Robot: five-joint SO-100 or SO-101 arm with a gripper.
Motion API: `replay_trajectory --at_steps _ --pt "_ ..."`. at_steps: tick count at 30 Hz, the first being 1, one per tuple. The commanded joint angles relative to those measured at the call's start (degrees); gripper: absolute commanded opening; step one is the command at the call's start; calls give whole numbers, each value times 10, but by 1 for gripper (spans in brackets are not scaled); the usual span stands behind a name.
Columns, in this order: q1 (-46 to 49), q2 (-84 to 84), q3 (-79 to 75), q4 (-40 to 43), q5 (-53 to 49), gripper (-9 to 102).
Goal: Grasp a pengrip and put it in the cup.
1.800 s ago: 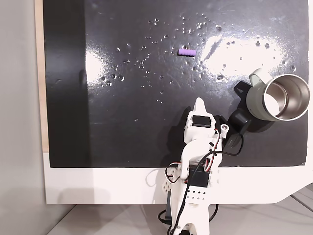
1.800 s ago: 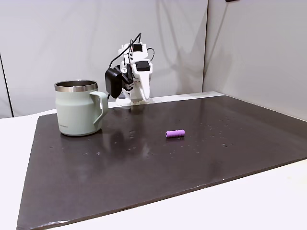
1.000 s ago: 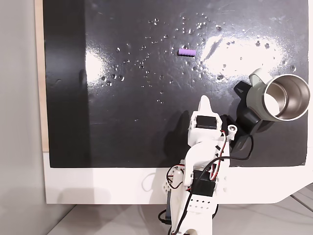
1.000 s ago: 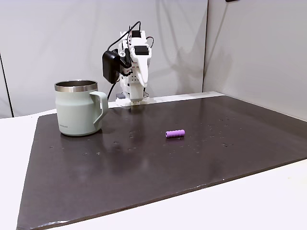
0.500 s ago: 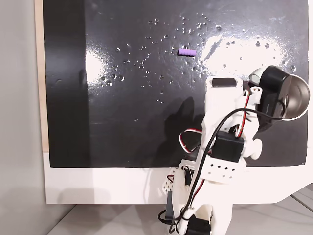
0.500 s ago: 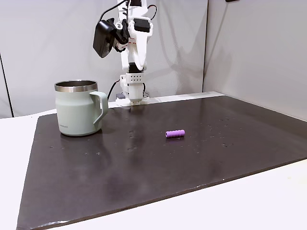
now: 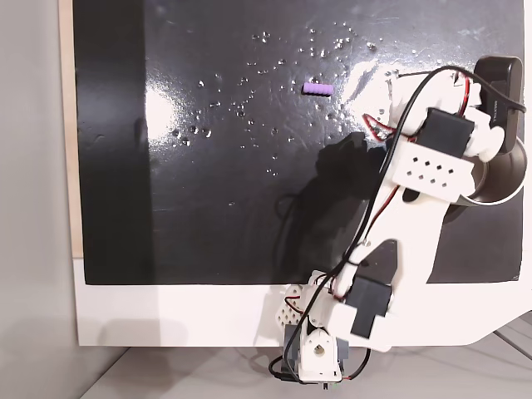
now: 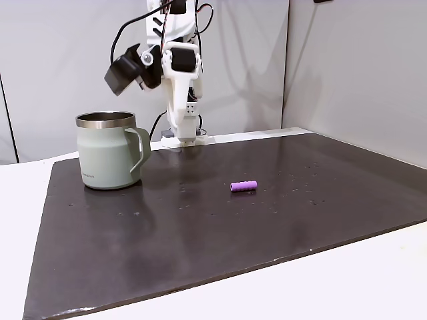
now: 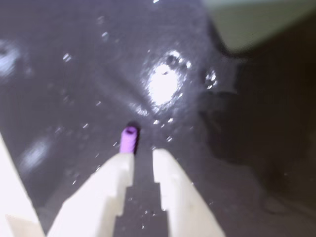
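Purple and tiny, the pengrip lies on its side on the shiny black mat, out in the open with nothing touching it. In the fixed view from the side the pengrip is near the middle of the mat, well apart from the cup. The cup is a pale grey-green mug with a steel rim and a loop handle. It stands upright near the back left corner of the mat in that view. There is a small dark mark low on its side, but it is too small to read.

The white arm is lifted high over the mat beside the cup. A black round part on the arm hangs above the cup. In the fixed view from above, the arm covers most of the cup.

In the wrist view the gripper shows two white fingers with a narrow gap between them, holding nothing. The pengrip lies on the mat just past the left finger's tip. That picture is blurry. Little white specks and bright light spots dot the mat. Red and black wires run along the arm.
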Motion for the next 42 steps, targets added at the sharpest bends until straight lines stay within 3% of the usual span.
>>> replay_trajectory --at_steps 1,7,23,30,42 --pt "12 -124 -176 69 4 1" --pt "2 -295 -408 189 45 5" --pt "-108 -319 -408 192 83 14" --pt "-152 -350 -408 192 88 25" --pt "-157 -406 -422 192 90 29"
